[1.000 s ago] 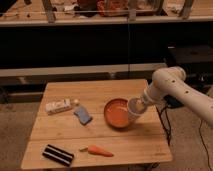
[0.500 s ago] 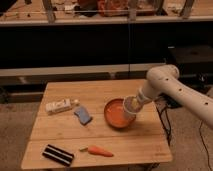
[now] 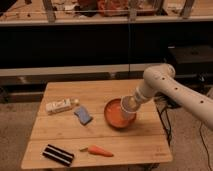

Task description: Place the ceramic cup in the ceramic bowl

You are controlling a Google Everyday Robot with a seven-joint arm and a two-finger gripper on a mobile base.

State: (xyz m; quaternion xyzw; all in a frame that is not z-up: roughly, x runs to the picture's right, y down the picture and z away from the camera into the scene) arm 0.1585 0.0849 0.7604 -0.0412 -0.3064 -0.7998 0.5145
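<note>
The orange-red ceramic bowl [image 3: 112,116] sits on the wooden table [image 3: 131,145], right of centre. My white arm reaches in from the right. Its gripper [image 3: 132,101] is over the bowl's right side, shut on the small white ceramic cup [image 3: 127,107]. The cup is tilted, with its pale opening facing the camera, and it overlaps the bowl's right rim and inside. I cannot tell whether the cup touches the bowl.
A white bottle [image 3: 59,105] lies at the table's left, with a blue sponge [image 3: 83,115] just left of the bowl. A carrot [image 3: 99,150] and a black striped block [image 3: 58,154] lie near the front edge. Dark shelving stands behind.
The arm has swung left with the cup. The cup has moved from the bowl's right edge to further over the bowl.
</note>
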